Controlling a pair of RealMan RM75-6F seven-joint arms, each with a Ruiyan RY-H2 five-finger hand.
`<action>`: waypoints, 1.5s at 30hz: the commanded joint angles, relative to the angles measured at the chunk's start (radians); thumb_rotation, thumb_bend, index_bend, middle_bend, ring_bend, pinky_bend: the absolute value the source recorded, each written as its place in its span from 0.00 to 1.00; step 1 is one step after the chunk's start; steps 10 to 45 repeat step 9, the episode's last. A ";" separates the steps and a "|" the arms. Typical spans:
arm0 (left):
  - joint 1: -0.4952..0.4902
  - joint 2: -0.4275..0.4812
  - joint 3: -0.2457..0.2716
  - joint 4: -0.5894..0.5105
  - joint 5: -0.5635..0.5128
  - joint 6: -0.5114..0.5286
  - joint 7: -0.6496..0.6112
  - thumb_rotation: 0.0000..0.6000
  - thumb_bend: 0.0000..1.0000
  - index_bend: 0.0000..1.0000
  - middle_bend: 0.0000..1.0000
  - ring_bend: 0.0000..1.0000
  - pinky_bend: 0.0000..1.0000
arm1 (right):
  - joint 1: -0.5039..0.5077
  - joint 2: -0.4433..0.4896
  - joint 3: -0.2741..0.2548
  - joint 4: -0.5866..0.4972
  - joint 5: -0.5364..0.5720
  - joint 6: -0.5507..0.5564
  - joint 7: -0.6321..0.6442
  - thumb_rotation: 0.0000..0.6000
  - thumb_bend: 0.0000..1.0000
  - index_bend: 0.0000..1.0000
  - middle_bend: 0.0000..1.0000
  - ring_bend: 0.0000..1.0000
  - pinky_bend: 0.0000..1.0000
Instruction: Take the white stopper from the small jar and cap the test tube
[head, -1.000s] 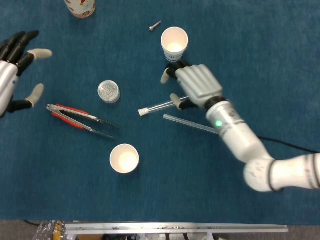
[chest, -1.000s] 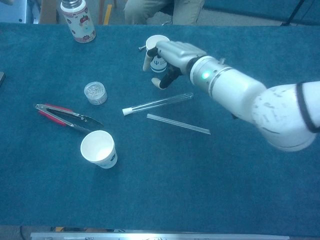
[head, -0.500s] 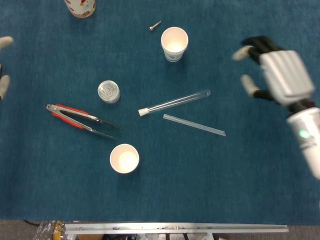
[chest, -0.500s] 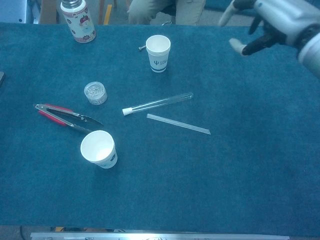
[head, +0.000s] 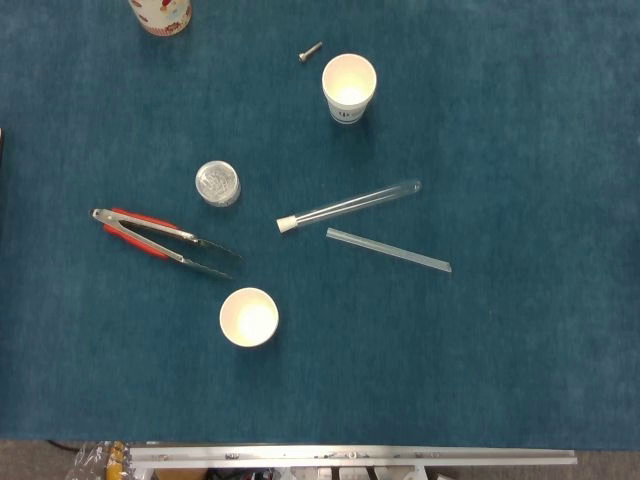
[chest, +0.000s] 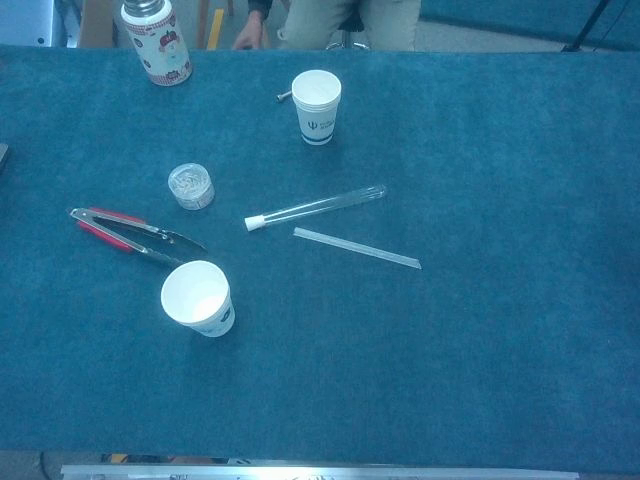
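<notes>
White stopper (head: 286, 224) sits on test tube (head: 352, 204), jar (head: 217, 183) at ten o'clock; capping appears done. Neither hand visible; state unknown.

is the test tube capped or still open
Capped. The test tube lies flat on the table with the white stopper seated in its left end; the chest view shows the same.
</notes>
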 joint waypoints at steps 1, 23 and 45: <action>0.028 -0.003 0.012 -0.004 0.006 0.029 0.001 1.00 0.38 0.16 0.05 0.00 0.02 | -0.072 0.029 -0.026 0.023 -0.047 0.056 0.048 1.00 0.39 0.36 0.22 0.15 0.38; 0.056 -0.002 0.013 -0.026 0.030 0.068 0.011 1.00 0.39 0.16 0.05 0.00 0.02 | -0.124 0.044 0.001 0.042 -0.049 0.042 0.089 1.00 0.39 0.36 0.22 0.15 0.38; 0.056 -0.002 0.013 -0.026 0.030 0.068 0.011 1.00 0.39 0.16 0.05 0.00 0.02 | -0.124 0.044 0.001 0.042 -0.049 0.042 0.089 1.00 0.39 0.36 0.22 0.15 0.38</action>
